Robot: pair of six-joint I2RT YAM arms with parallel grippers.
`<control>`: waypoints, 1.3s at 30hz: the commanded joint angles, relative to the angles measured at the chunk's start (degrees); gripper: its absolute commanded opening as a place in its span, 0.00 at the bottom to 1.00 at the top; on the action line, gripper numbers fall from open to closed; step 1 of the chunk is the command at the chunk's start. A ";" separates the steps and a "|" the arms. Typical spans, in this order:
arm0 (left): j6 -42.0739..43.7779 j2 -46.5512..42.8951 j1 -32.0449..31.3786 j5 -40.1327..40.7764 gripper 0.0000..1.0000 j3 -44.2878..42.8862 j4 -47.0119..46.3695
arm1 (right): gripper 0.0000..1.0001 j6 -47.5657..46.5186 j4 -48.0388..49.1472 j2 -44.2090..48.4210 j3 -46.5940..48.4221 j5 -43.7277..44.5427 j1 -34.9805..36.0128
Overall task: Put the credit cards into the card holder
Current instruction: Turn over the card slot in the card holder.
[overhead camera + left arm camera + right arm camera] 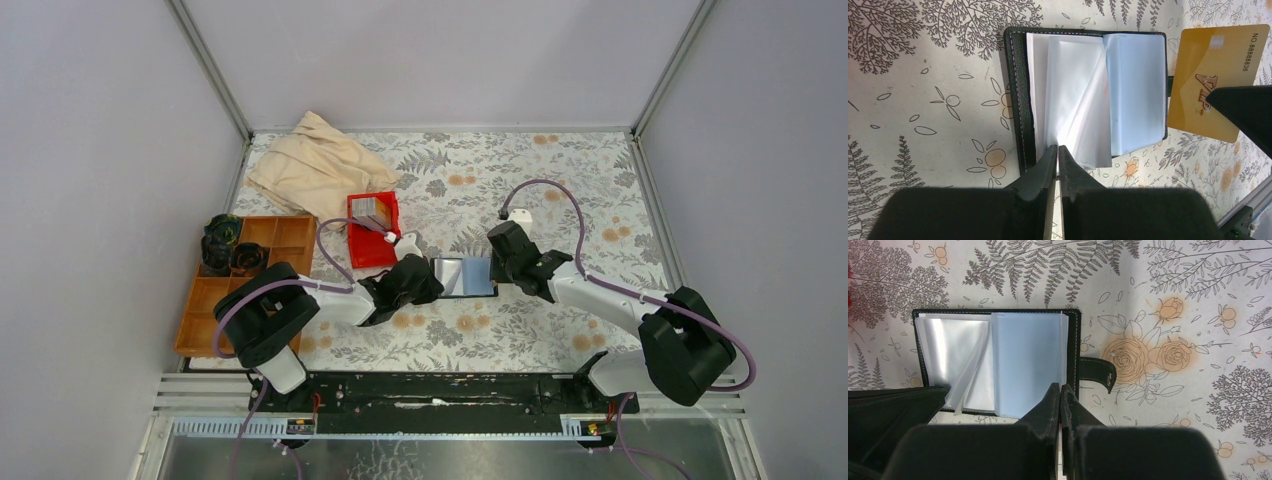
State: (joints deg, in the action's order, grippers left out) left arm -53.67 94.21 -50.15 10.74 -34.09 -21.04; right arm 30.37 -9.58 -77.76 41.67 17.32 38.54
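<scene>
The black card holder [465, 277] lies open on the flowered table between my two grippers, its clear sleeves facing up. My left gripper [1058, 148] is shut on the near edge of one clear sleeve [1078, 100], lifting it off the others. A gold credit card [1208, 75] with dark lettering hangs just right of the holder's right edge, pinched in my right gripper [1060, 386], which shows it edge-on between its fingers. The holder's clasp tab [1098, 372] sticks out to the right. More credit cards [370, 212] stand stacked in the red bin.
The red bin [375, 250] sits just behind my left gripper [430, 280]. A brown compartment tray [215, 310] with dark objects lies at the left edge. A crumpled beige cloth [315, 165] lies at the back left. Grey walls enclose the table.
</scene>
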 commanded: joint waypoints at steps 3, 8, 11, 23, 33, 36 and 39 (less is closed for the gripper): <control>1.07 2.22 0.18 1.33 0.11 -0.01 3.94 | 0.00 1.03 2.81 1.20 -0.44 -1.30 -0.40; 1.02 2.20 0.23 1.31 0.11 0.12 3.82 | 0.00 1.12 3.09 0.85 -0.69 -1.32 -0.40; 1.02 2.17 0.20 1.35 0.10 0.18 3.77 | 0.00 1.23 3.33 0.68 -0.93 -1.41 -0.48; 1.02 2.63 0.23 1.31 0.10 0.20 3.72 | 0.00 0.94 3.54 1.14 -1.58 -1.42 -0.84; 0.85 2.99 0.22 1.22 0.10 0.25 3.48 | 0.00 1.02 4.08 1.45 -2.18 -2.33 -1.19; 0.85 3.08 0.23 1.28 0.10 0.31 3.55 | 0.00 1.34 4.68 1.47 -2.29 -3.15 -1.19; 0.83 3.01 0.22 1.26 0.10 0.34 3.55 | 0.00 1.62 5.04 1.79 -2.30 -3.57 -1.19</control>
State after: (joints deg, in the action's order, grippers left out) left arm -53.69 94.56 -50.15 10.74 -34.09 -21.56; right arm 31.11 -6.74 -77.73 39.33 14.92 37.78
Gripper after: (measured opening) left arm 0.098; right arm 0.017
